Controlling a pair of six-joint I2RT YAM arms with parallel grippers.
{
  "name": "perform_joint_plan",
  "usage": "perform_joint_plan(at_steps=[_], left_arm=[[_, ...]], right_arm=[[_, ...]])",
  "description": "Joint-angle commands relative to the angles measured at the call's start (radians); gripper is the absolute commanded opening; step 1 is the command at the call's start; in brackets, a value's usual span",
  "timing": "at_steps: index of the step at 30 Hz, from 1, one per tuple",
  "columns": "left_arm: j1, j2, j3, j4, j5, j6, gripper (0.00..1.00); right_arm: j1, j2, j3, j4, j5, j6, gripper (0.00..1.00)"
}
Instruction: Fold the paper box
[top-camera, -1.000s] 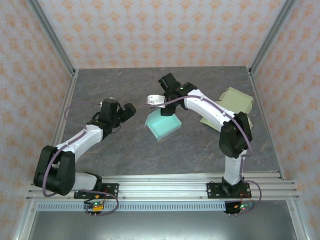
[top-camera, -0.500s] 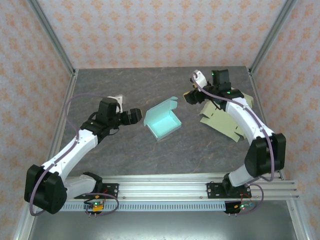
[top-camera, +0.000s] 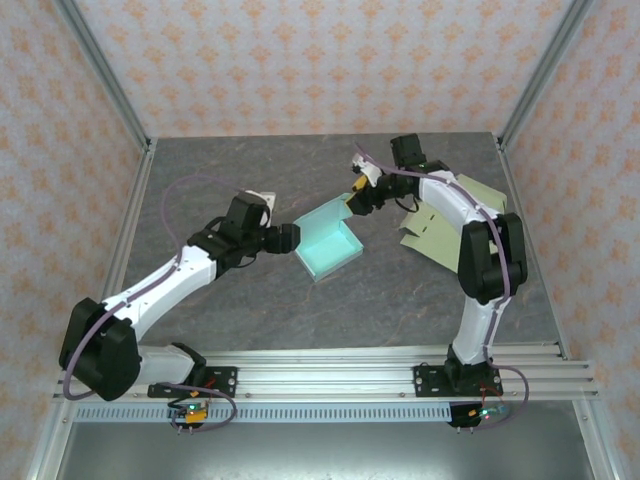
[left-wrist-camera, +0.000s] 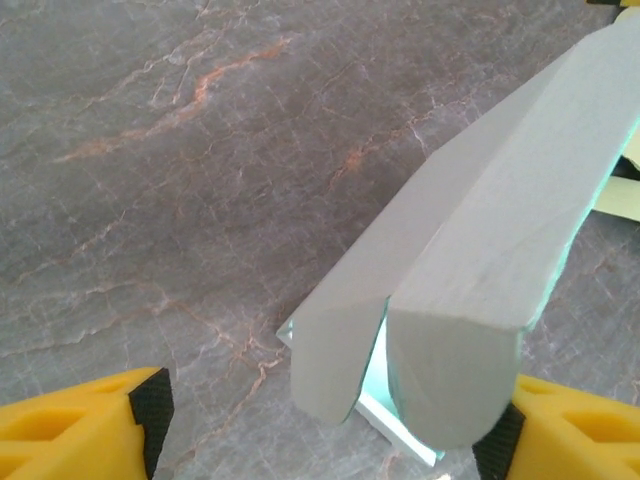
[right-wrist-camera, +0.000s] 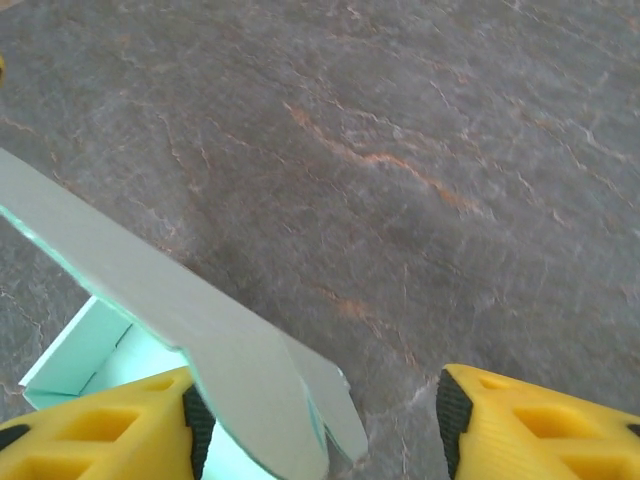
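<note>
Flanking paper box (top-camera: 328, 250), left pincer (top-camera: 290, 238), right pincer (top-camera: 356, 201)

One teal box (top-camera: 326, 246), two arms (top-camera: 165, 280) (top-camera: 452, 208)

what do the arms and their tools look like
The left arm and right arm both have white links, black joints and a thin purple cable looping alongside. The left tool and right tool have chunky yellow fingers with black pads.
</note>
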Motion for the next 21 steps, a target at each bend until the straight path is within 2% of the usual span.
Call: perform_joint_plan(at_steps=[1,7,13,17,21], left_arm=[[-0.015,0.046,0.052,-0.009,-0.019,-0.017,0.67],[-0.027,0.079,0.073,-0.030,-0.064,-0.030,0.50],[-0.027,0.120,0.102,-0.069,-0.070,-0.030,0.32],[-0.028,0.141,0.133,-0.101,-0.113,-0.053,0.22],[-0.027,0.156,0.160,-0.103,-0.195,-0.063,0.14]], right_arm=[[0.020,0.036,0.046,-0.051,-0.054,-0.037,0.54],[0.052,0.041,0.029,-0.083,-0.006,-0.030,0.40],[0.065,0.008,-0.032,-0.041,0.059,0.054,0.18],[0.107,-0.078,-0.157,0.182,0.200,0.302,0.04],[0.204,-0.181,-0.314,0.438,0.442,0.519,0.04]])
